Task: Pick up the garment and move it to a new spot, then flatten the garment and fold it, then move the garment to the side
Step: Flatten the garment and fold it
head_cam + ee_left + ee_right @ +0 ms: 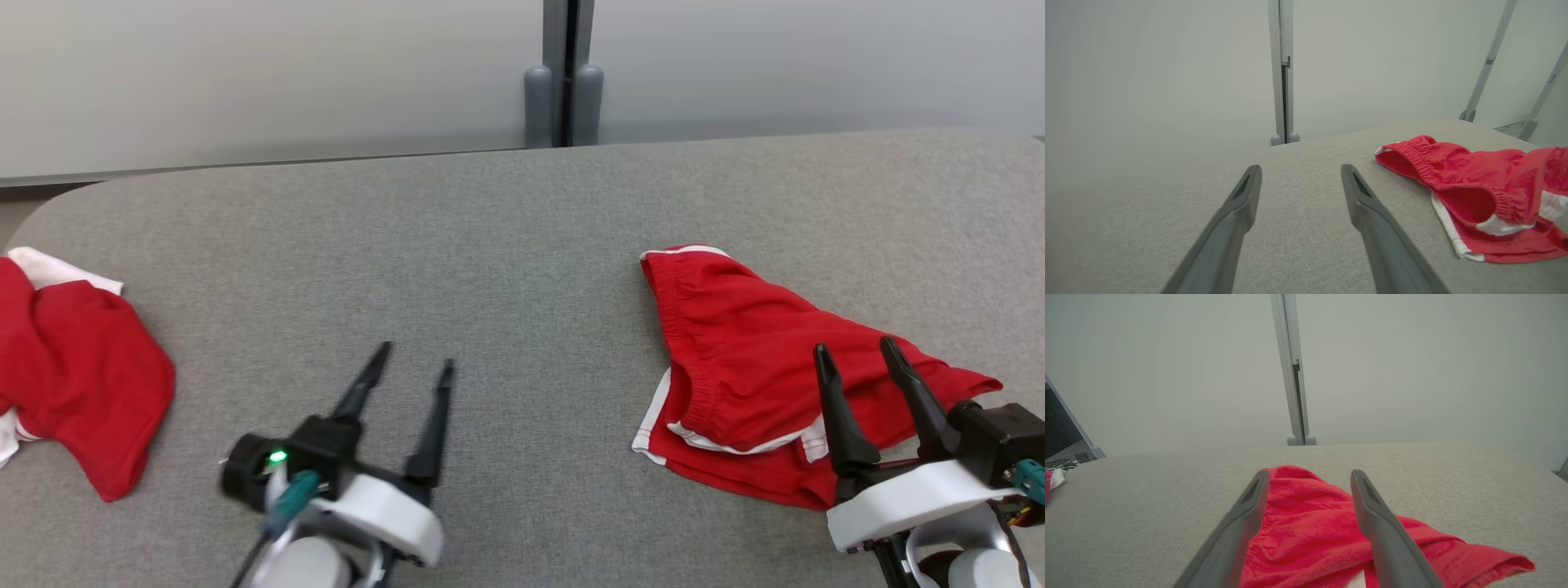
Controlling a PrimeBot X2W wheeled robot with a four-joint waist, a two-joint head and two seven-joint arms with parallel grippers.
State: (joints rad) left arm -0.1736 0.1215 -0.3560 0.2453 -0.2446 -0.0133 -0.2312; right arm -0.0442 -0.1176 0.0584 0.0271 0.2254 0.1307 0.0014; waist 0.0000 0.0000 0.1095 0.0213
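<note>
Grey table [506, 245], red shorts [735, 351] crumpled under the right gripper [852, 345], spread wide and empty. Left gripper [415, 355] gapes too. Pinching one layer might drag them bunched.

Head cam looks down on table [522, 245]; wrist cams (low, fwd) share garment [735, 359].

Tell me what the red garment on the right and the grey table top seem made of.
Red garment: soft matte knit cloth, perhaps cotton; it creases and has a gathered waistband. Table top: matte grey woven fabric covering, by its fine speckled weave.
</note>
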